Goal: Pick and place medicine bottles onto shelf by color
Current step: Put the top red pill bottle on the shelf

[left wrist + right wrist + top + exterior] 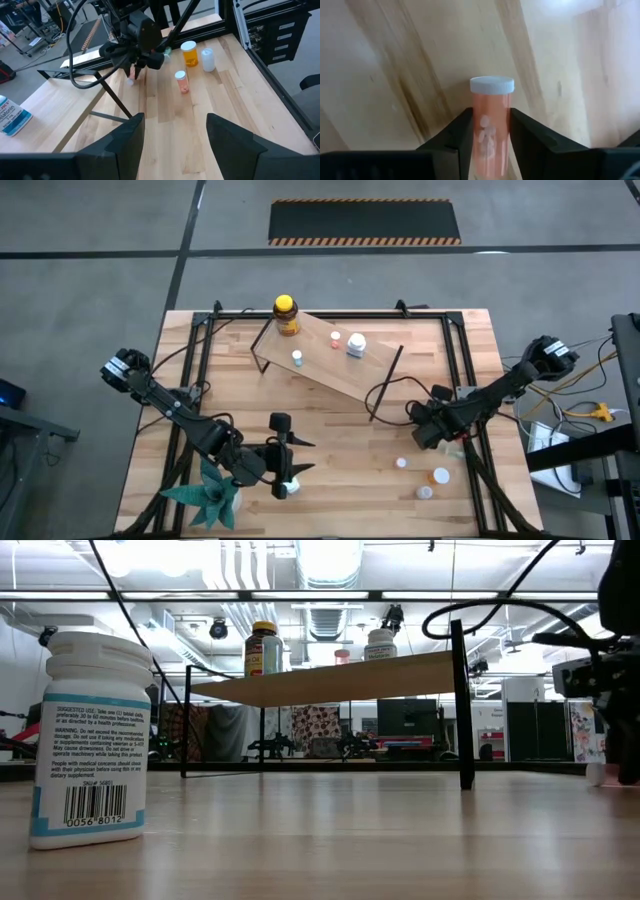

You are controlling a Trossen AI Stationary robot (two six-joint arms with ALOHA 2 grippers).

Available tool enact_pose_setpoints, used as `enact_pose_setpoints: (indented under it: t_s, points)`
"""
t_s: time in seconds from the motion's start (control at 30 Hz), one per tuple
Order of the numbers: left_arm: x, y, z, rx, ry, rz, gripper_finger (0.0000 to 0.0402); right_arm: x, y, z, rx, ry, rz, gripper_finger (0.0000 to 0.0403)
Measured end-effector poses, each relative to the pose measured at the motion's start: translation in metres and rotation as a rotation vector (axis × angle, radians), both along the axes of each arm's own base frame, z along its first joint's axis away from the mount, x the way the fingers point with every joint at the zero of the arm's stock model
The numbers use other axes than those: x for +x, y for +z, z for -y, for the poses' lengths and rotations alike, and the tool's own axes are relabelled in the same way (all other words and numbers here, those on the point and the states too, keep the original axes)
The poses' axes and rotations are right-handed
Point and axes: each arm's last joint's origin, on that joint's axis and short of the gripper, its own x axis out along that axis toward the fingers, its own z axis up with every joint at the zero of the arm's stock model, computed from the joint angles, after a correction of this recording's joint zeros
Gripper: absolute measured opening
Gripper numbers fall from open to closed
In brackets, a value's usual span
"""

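My right gripper [425, 428] reaches down at the table's right, shut on a small pink bottle with a white cap [491, 125]. Three more small bottles [401, 463] [440, 475] [425, 492] stand on the table nearer the front. The shelf [330, 365] stands on thin black legs mid-table. It carries an amber bottle with a yellow cap [287, 315] and three small bottles [297, 357] [335, 338] [356, 344]. My left gripper [175, 145] hangs open above the table's front left, with nothing between its fingers. My right gripper pinches the pink bottle's body [492, 145] between its two fingers, one on each side. The fingers come steeply from above and cross the bottle. The white cap [492, 85] sticks out beside the fingertips. Whether the bottle is clear of the table, I cannot tell.
A bigger white bottle with a teal band [90, 740] stands near the table's front edge, beside my left gripper. A green spiky paper plant [210, 495] sits at the front left corner. Black frame bars [470, 370] run along the table's sides.
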Motion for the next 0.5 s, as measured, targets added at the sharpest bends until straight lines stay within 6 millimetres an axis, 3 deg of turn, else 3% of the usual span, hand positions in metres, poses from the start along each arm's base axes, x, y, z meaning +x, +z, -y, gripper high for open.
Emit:
enact_pose_setpoints:
  t_s: [0.3,0.5]
  points:
    - [0.0,0.0,0.0,0.0,0.0,0.0,0.0196,-0.0038,-0.0084,0.0023,0.008,-0.085,0.047,0.011]
    - [-0.0001,0.0,0.0002,-0.001,0.0,0.0,0.0196,-0.0009,-0.0074,0.0012,0.011,-0.096,0.09,0.0072]
